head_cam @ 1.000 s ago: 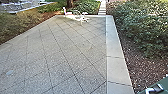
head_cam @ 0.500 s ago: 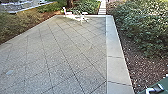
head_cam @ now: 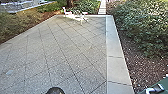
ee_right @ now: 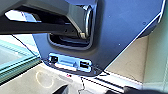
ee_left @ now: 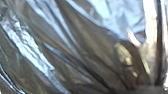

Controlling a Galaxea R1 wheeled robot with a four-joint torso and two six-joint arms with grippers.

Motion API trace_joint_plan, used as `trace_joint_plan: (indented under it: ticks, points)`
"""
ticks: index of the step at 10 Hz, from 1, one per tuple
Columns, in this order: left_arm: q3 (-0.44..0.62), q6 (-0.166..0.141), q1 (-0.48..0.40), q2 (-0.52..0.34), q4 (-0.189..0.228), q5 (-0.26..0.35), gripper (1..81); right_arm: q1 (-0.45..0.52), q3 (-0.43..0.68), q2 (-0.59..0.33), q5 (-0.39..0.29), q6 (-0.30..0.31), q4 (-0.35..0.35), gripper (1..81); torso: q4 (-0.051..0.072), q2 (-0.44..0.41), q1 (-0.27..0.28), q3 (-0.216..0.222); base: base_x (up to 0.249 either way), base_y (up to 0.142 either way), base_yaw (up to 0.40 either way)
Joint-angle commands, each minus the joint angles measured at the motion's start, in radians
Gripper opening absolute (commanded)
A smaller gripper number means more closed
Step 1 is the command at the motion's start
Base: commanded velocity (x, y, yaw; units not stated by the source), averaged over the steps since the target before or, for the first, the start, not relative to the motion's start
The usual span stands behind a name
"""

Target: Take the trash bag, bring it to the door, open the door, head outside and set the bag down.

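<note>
Well, leftmost I see low bushes (head_cam: 17, 23), then the paving (head_cam: 57, 47). At my left wrist, close up, is the trash bag (ee_left: 75, 42), its shiny folds bunching together; whether the left gripper is pinching it, I cannot tell. White furniture (head_cam: 81, 18) stands at the far end. Rightward run a pale strip (head_cam: 113, 47) and leafy shrubs (head_cam: 142, 27). I cannot tell the right gripper's state either.

- A dark, rounded thing (head_cam: 55, 91) has come into view at the near edge, to the left of the pale concrete border (head_cam: 117, 67) and apart from it.
- It now covers a small patch of paving left of that border; what it is, I can't tell.
</note>
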Motion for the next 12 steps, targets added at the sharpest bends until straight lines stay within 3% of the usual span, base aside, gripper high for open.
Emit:
trace_joint_plan:
  ticks: [1,10,11,12]
  points:
    - [-0.028,0.001,-0.146,-0.074,-0.033,0.136,1.0,-0.008,0.003,0.002,-0.085,-0.001,0.004,81.1,0.000,0.000,0.000,0.000,0.000,0.000,0.000]
    - [-0.036,0.009,-0.098,-0.043,-0.028,0.128,1.0,-0.007,0.003,-0.001,-0.085,-0.001,0.004,81.1,0.000,0.000,0.001,0.000,0.000,0.000,0.000]
    - [-0.036,0.010,-0.098,-0.043,-0.029,0.126,81.1,-0.007,0.003,-0.001,-0.085,-0.001,0.004,81.1,0.000,0.000,0.001,0.000,0.000,0.000,0.000]
    - [-0.037,0.010,-0.098,-0.045,-0.029,0.126,81.1,-0.007,0.003,-0.001,-0.085,-0.001,0.004,81.1,0.000,0.000,0.001,0.000,0.000,0.000,0.000]
